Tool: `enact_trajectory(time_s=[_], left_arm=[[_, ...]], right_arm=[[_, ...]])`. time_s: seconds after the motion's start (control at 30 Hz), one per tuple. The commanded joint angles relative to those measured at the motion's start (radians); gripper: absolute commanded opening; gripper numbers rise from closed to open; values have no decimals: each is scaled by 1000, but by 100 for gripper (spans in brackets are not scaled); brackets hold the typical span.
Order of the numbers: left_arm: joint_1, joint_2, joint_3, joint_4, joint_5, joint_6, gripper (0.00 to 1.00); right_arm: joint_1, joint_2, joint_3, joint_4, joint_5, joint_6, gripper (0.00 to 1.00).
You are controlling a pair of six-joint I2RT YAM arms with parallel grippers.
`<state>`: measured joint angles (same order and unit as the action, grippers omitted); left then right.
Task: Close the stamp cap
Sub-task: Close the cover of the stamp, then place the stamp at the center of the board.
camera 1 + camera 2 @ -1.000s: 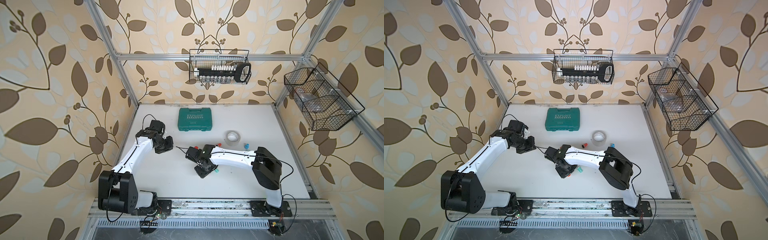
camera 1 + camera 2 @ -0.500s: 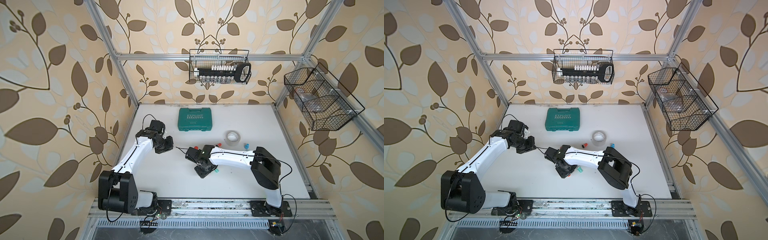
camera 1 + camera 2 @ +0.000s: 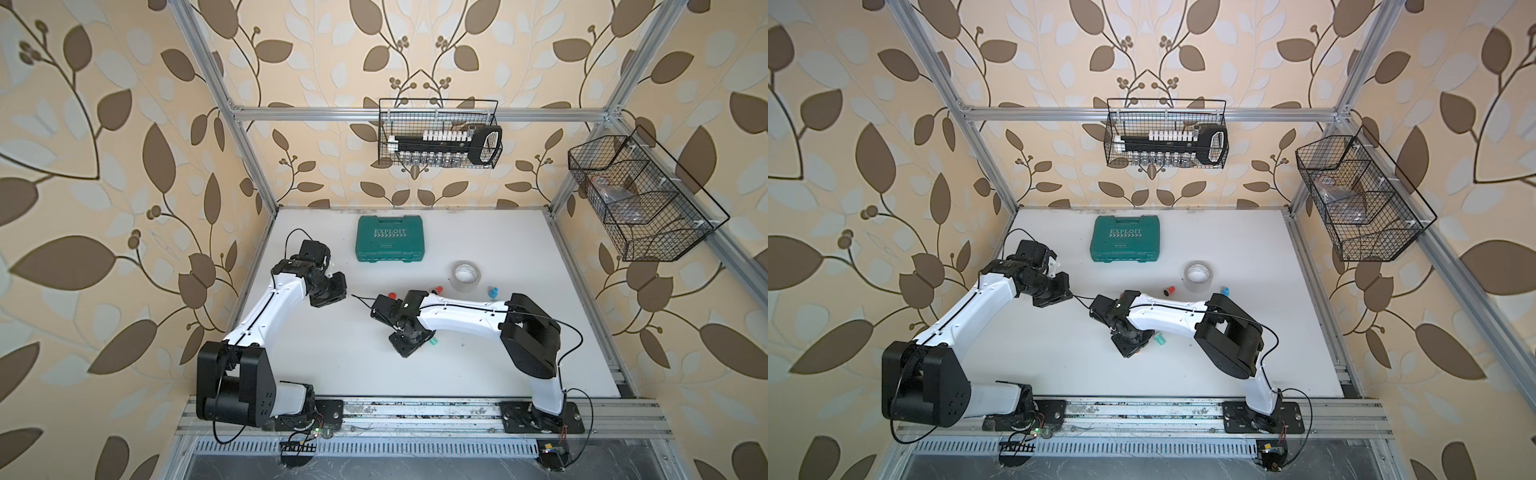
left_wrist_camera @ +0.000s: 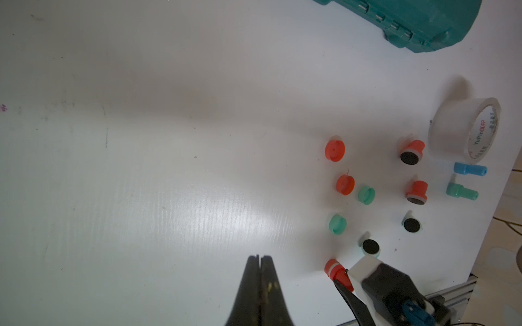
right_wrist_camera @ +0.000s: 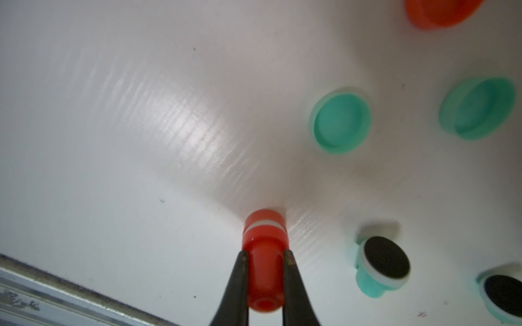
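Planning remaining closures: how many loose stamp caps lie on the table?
4. Two round red plastic caps side by side; two round teal plastic caps beside them. The right arm may hide more.

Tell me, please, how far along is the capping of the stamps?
Done: the red stamp in the right hand looks capped, cap end toward the table. In hand: that stamp, gripped. Left: two open red stamps, two open teal stamps and four loose caps lie nearby. The left hand is shut, holding nothing.
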<state>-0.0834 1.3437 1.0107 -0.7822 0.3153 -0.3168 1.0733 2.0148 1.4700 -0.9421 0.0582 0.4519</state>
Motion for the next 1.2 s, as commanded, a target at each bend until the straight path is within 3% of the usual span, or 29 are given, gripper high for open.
enact_trajectory(time_s=[0.0,0.33,0.93,1.03,1.17], left_arm=[[8,2,-2,-2,27,16,1],[8,6,-1,-3,30,19,1],[8,3,-3,-14,8,27,0],[8,9,-1,-14,14,28,0],[8,9,-1,-12,21,29,0]], right_arm=[[5,39,-18,-18,-77,-10,0],[-17,79,-6,-47,-151,-18,0],[-30,266,-26,-8,-152,-24,0],[-27,240,-20,-16,-133,-19,0],[-34,101,-19,-17,-115,5,0]])
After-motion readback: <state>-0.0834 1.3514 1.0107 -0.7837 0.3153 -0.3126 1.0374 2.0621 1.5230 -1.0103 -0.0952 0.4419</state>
